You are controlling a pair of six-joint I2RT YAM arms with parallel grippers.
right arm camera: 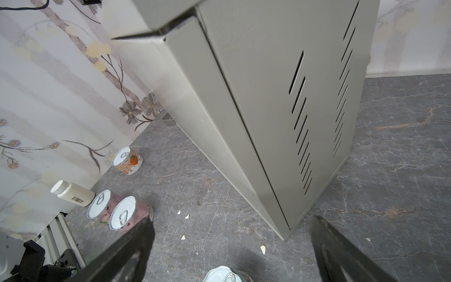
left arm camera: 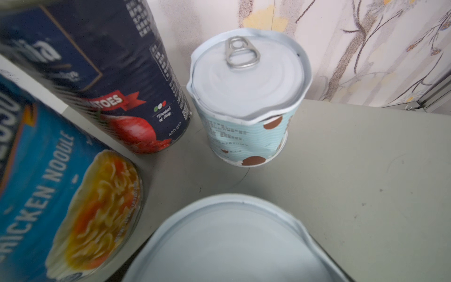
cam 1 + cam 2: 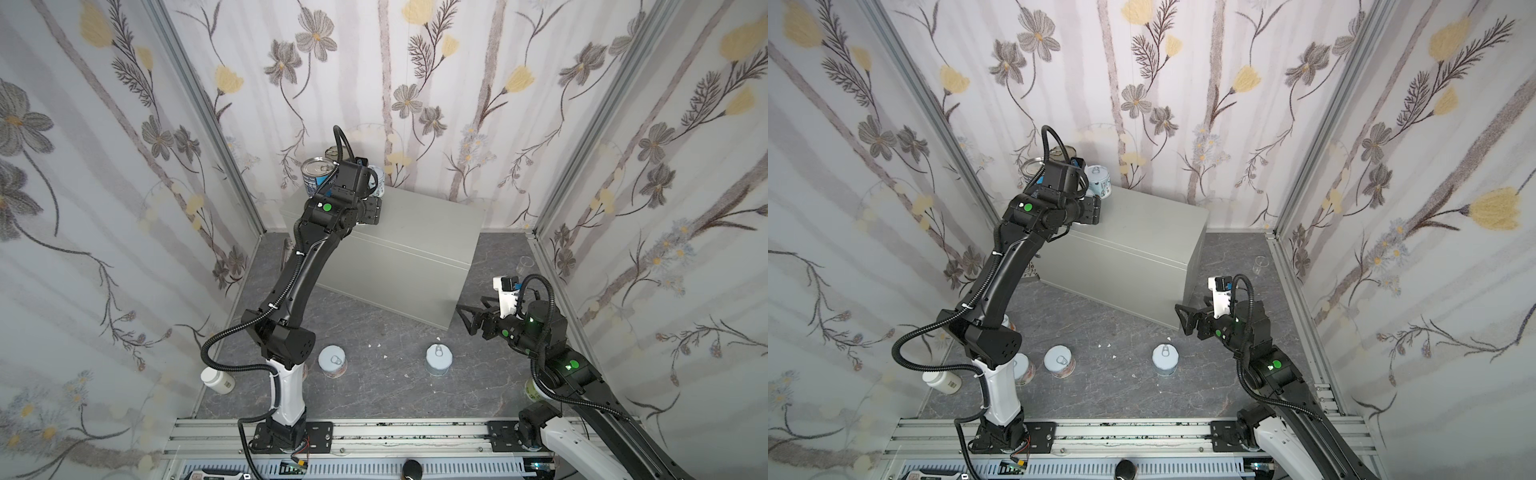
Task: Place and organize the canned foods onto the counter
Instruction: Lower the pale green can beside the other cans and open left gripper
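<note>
spotting a white pill bottle [image 3: 217,380] standing upright on the dark marbled floor [image 3: 374,399], far left by the wall. seeing a pink short can [image 1: 98,205] and a second pink short can [image 1: 127,214] standing close together just beside it, and an orange-label short can [image 1: 127,161] farther along the same wall. finding the light-grey counter [image 3: 415,232] mid-scene, set at an angle to the back wall. noting three cans upright and close together at its far left corner: the chicken noodle can [image 2: 48,183], the tomatoes can [image 2: 109,73] and a teal dotted short can [image 2: 246,97]. watching the left pincer [image 3: 370,212] hovering over that corner; not managing to tell whether clenched or released, fingers being hidden. catching another pale lid [image 2: 234,244] filling the left wrist view right under the camera. seeing a lone short can [image 3: 439,360] upright on the floor before the counter's near corner. seeing the right pincer [image 3: 466,320] hanging released, fingers spread wide, grasping nothing, low beside the counter's slotted side.
</note>
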